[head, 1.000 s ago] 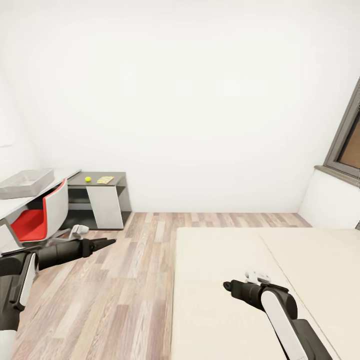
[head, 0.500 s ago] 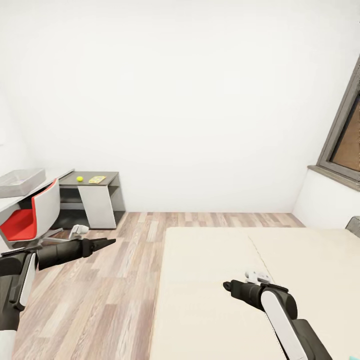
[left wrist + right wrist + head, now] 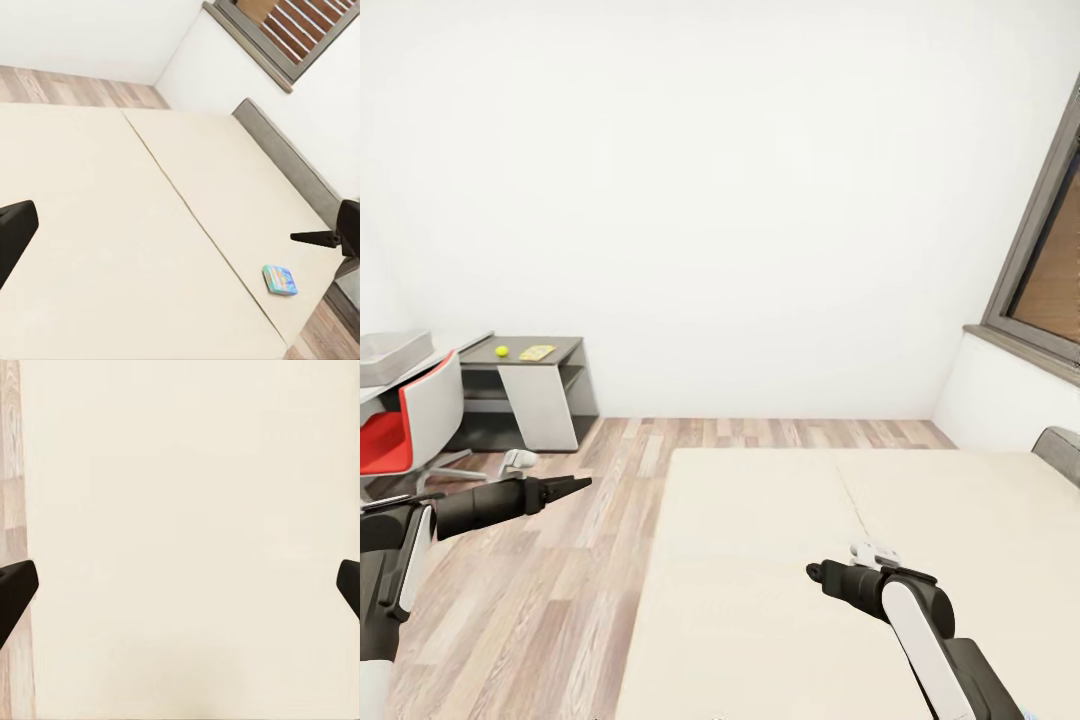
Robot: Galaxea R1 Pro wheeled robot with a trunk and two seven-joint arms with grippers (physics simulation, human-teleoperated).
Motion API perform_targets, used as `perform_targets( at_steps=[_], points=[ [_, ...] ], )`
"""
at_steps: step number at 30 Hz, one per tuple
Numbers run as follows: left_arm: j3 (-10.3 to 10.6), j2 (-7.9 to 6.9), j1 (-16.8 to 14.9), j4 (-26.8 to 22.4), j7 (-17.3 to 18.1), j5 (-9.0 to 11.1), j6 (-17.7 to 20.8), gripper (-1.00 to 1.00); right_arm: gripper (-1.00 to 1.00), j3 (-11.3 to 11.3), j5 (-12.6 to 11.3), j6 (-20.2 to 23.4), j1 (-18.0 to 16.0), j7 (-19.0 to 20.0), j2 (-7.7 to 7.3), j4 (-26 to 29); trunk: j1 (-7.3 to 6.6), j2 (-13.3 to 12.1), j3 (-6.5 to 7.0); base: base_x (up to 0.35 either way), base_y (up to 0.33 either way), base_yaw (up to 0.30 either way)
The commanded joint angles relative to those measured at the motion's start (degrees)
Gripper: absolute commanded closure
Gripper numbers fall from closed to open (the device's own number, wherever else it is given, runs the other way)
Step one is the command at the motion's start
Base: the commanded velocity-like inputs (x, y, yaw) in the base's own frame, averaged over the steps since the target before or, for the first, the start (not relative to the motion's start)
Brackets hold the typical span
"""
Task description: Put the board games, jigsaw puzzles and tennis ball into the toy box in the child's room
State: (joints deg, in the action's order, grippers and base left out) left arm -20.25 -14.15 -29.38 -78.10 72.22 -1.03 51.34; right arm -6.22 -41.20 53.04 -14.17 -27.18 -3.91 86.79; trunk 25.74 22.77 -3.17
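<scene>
We see both end effectors, left (image 3: 582, 483) and right (image 3: 815, 571), spread wide and empty. The small blue printed game box (image 3: 280, 280) lies at the cream-covered bed's (image 3: 780, 560) edge near the grey headboard (image 3: 289, 161); the small yellow-green ball (image 3: 502, 351) sits on the dark grey side table (image 3: 555, 347).

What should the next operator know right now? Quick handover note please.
Left gripper: open, empty, over the floor.
Right gripper: open, empty, over the bed.
Tennis ball and a flat yellow item, type unclear, lie on the table's lower dark section. Toy box sits on the light top, contents unclear. One small blue board game lies on the bed near the headboard.
Done: nothing evident. Left: gather all toys into the box.
</scene>
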Motion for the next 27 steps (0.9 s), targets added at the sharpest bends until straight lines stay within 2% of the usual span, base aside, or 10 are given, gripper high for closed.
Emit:
perform_targets(
  at_steps=[1, 16, 27],
  points=[
    [-0.1, 0.0, -0.1, 0.0, 0.3, -0.1, 0.6, -1.0, -1.0, -0.1, -0.5, 0.1, -0.1, -0.6, -0.05, 0.0, 0.04, 0.2, -0.23, 0.0, -0.294, 0.0],
    [-0.1, 0.0, -0.1, 0.0, 0.3, -0.1, 0.6, -1.0, -1.0, -0.1, -0.5, 0.0, -0.1, -0.6, -0.08, 0.0, 0.04, 0.2, -1.61, 0.0, -0.294, 0.0],
    [-0.1, 0.0, -0.1, 0.0, 0.3, -0.1, 0.6, -1.0, -1.0, -0.1, -0.5, 0.0, -0.1, -0.6, -0.13, 0.0, 0.04, 0.2, -1.83, 0.0, -0.294, 0.0]
  ],
)
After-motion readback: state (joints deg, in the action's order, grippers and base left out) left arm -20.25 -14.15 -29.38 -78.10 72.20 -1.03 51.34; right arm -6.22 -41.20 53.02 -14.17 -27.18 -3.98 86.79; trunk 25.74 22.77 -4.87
